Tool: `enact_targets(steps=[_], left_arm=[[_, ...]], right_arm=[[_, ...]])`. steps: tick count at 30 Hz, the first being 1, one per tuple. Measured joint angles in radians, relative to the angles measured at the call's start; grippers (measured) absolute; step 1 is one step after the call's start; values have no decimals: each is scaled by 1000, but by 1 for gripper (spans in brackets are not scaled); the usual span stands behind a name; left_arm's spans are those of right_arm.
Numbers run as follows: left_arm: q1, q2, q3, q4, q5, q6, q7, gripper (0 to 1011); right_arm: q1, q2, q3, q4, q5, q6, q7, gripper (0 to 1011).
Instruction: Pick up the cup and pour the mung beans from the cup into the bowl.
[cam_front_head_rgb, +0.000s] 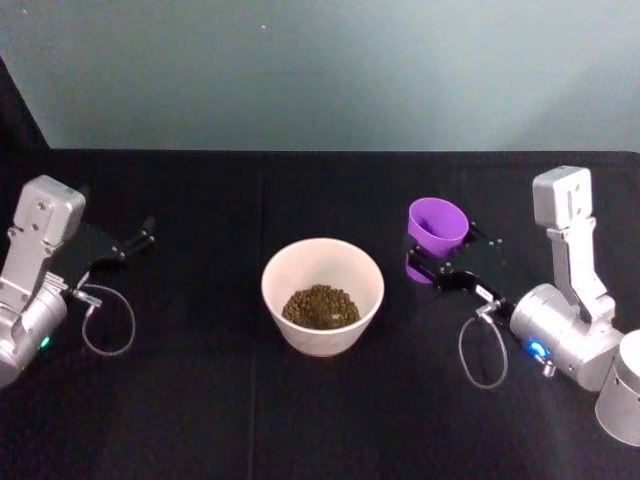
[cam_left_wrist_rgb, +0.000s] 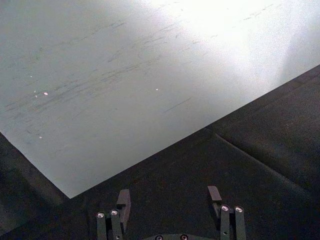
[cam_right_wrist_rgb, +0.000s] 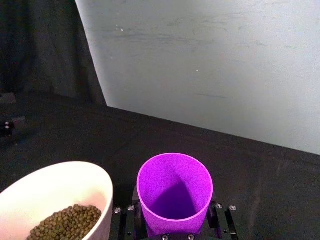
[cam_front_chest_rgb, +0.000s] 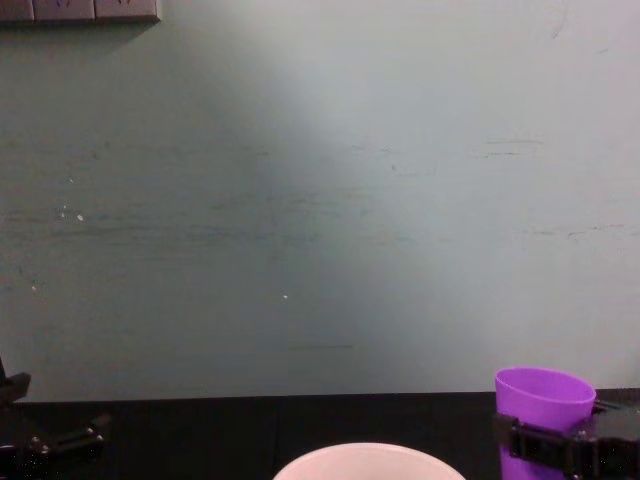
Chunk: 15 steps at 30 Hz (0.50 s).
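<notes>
Purple cup upright, empty, clamped in right gripper. Pale bowl of mung beans just beside, leftward. Left gripper open over black bench, well apart.

Chest view: bowl cut by bottom edge, only rim arc showing; contents hidden. Cup lower part covered by right claw at lower right corner; cup base cut off.
Right wrist view: bowl cut by left and bottom edges; cup base hidden behind own rim and frame bottom.
Left wrist view: left claw fingers cut by bottom edge.
Head view: cup lower half behind claw; inside too small to tell.
</notes>
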<state>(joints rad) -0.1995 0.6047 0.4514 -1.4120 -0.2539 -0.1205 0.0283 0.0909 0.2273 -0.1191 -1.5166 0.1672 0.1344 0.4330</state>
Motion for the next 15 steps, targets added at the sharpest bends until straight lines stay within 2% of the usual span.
enact_targets(steps=[15], left_arm=[[0, 0, 0, 0, 0, 0, 0, 1000]], right_arm=[[18, 26, -36, 65, 25, -53, -6, 718]])
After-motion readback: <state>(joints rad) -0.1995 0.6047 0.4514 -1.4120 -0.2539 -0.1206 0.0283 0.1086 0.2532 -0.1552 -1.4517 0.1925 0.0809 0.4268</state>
